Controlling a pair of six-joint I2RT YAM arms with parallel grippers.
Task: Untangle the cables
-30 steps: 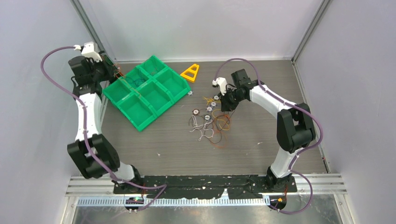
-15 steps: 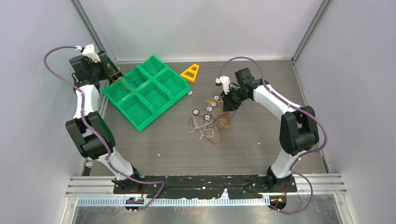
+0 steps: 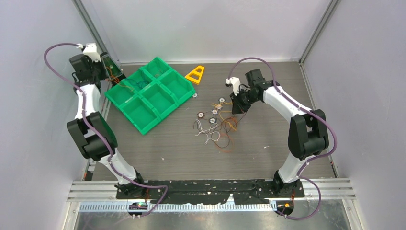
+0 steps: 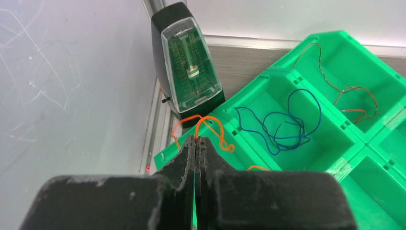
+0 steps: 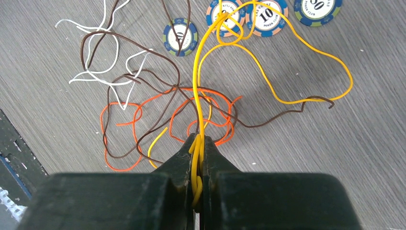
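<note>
Top view: cables [image 3: 216, 128] heaped mid-table, right gripper [image 3: 238, 108] over them; left gripper [image 3: 107, 73] at the green tray [image 3: 124, 112].
Left wrist: jaws pinched tight on an orange wire [image 4: 213, 127] above the tray; blue wire [image 4: 282, 127] lies in one compartment.
Right wrist: jaws pinched tight on a yellow wire [image 5: 197, 81] crossing the orange-brown tangle [image 5: 143, 110]. Step: separating strands. Next, probably: release orange, draw yellow clear slowly.

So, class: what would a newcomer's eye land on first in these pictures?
The bright green compartment tray at the table's far left, with a blue wire coiled in one compartment. Then the tangled wires mid-table among poker chips, where the right gripper pinches a yellow wire; the left gripper pinches an orange wire.
</note>
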